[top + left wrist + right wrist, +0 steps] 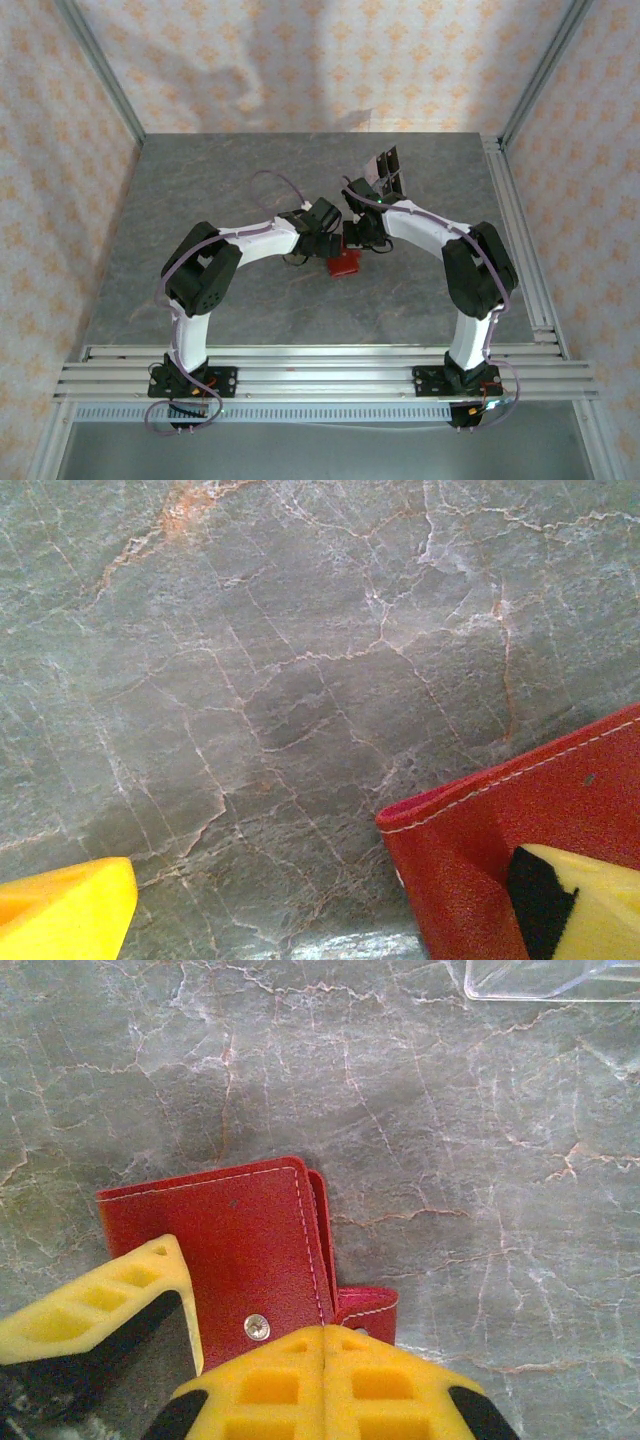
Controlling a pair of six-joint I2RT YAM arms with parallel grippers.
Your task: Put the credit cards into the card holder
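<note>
Red stitched card holder (250, 1250) lies folded near the middle of the veined grey counter (480, 1160).
The left pincer (322, 875) gapes wide, one yellow finger over the grained cover; the right pincer (323, 1332) is closed tight, waffled yellow fingers meeting beside the snap tab (365, 1305).

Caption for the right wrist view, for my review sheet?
Right gripper shut at the clasp edge of the red card holder on the grey marbled table.

Grey marbled tabletop (250, 180), floral wallpaper walls (300, 60), aluminium rail frame (320, 365)
</note>
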